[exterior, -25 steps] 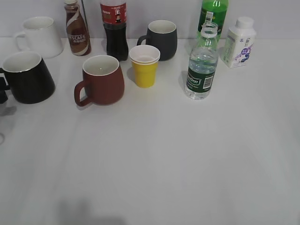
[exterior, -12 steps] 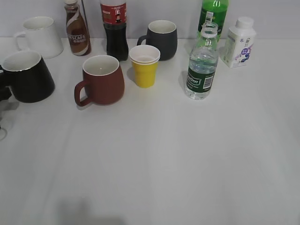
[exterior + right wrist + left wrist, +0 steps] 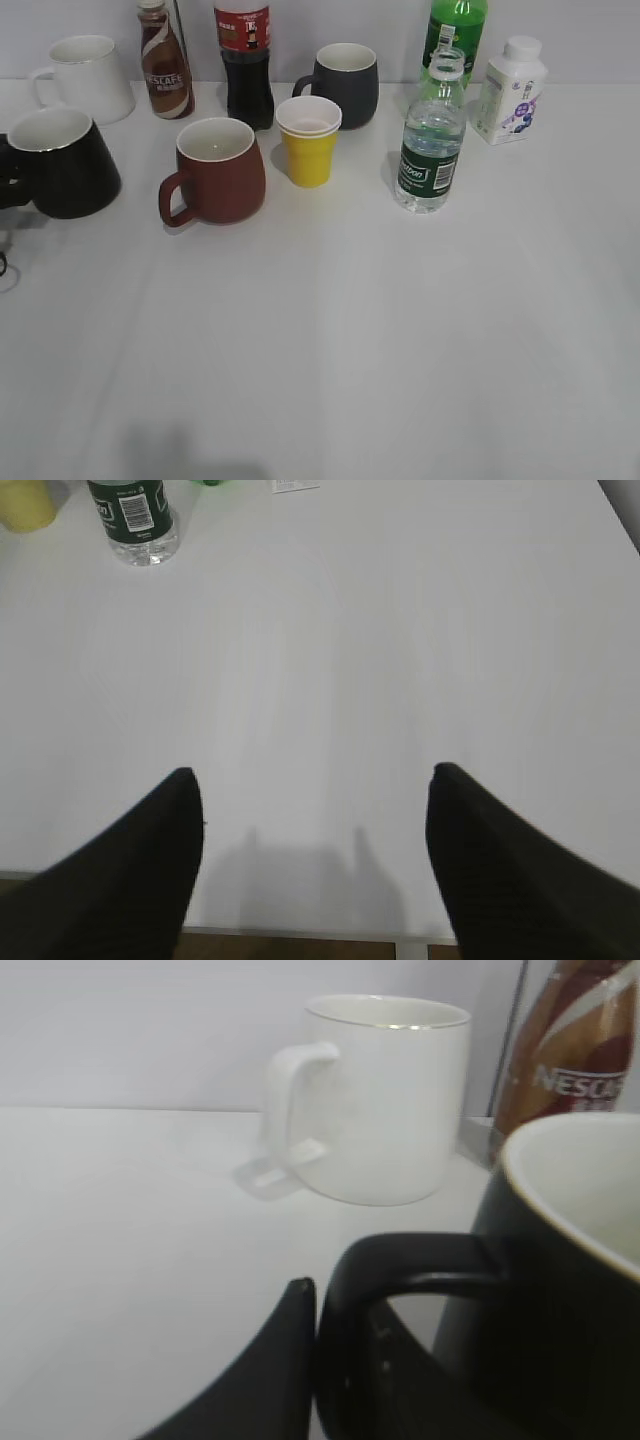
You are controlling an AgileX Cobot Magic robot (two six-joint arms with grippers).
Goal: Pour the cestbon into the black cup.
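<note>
The cestbon, a clear capless bottle with a dark green label, stands upright at the right rear of the table. It also shows at the top left of the right wrist view. The black cup, white inside, is at the far left. My left gripper is at the left edge, shut on the cup's loop handle. In the left wrist view the fingers pinch the handle of the black cup. My right gripper is open and empty over the table's front edge, far from the bottle.
A reddish-brown mug, a yellow cup and a dark-grey mug stand between the cup and the bottle. Along the back are a white mug, a Nescafe bottle, a cola bottle, a green soda bottle and a white milk bottle.
The black cup has shifted slightly right and up with my left gripper on its handle. Everything else is still.
</note>
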